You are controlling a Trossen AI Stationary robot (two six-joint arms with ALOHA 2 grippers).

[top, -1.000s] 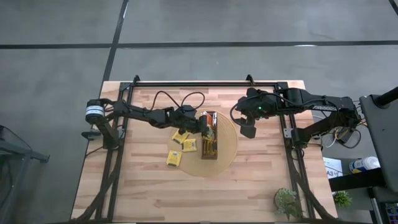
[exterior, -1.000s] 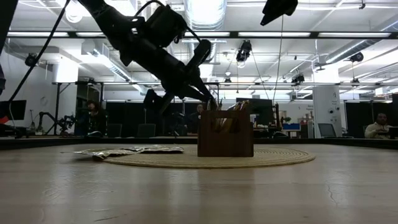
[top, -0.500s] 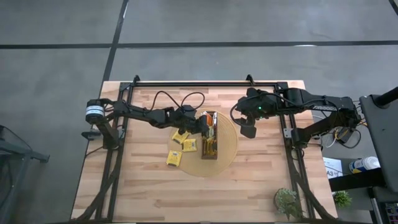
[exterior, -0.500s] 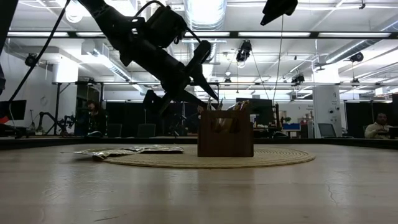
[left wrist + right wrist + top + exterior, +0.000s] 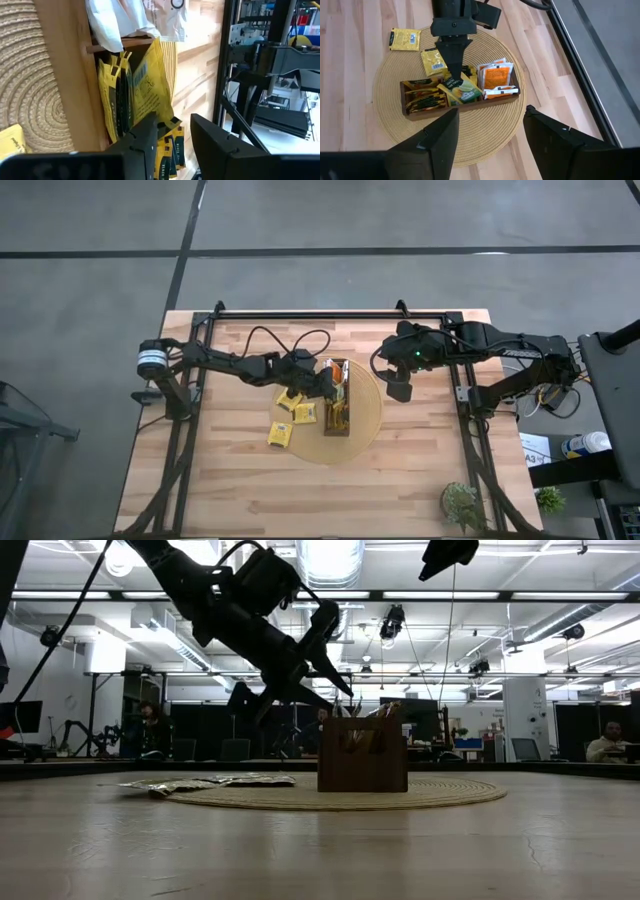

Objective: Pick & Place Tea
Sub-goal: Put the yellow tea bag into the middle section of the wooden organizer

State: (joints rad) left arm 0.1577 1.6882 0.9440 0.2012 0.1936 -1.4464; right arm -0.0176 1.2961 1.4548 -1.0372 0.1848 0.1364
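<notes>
A long dark-brown tray [image 5: 460,107] stands on a round woven mat [image 5: 485,140] at mid-table. It holds upright tea sachets: dark ones [image 5: 422,97], yellow-green ones [image 5: 462,90] and orange ones [image 5: 496,77]. My left gripper [image 5: 172,122] slants down over the tray's middle compartment. It is open, with nothing between its fingers, and the yellow sachets [image 5: 145,95] stand just beyond its tips. Loose yellow sachets [image 5: 291,400] [image 5: 280,435] lie flat on the table left of the tray. My right gripper [image 5: 398,390] hangs open, high above the mat's right side.
A small potted plant [image 5: 462,502] stands at the table's near right corner. Black frame rails [image 5: 330,313] run along the far edge and both sides. Bare wood lies toward the near edge. People sit in the room behind the table.
My left gripper has opened over the tray's middle compartment while staying in place. The sachets under its tips have shifted a little inside the tray.
</notes>
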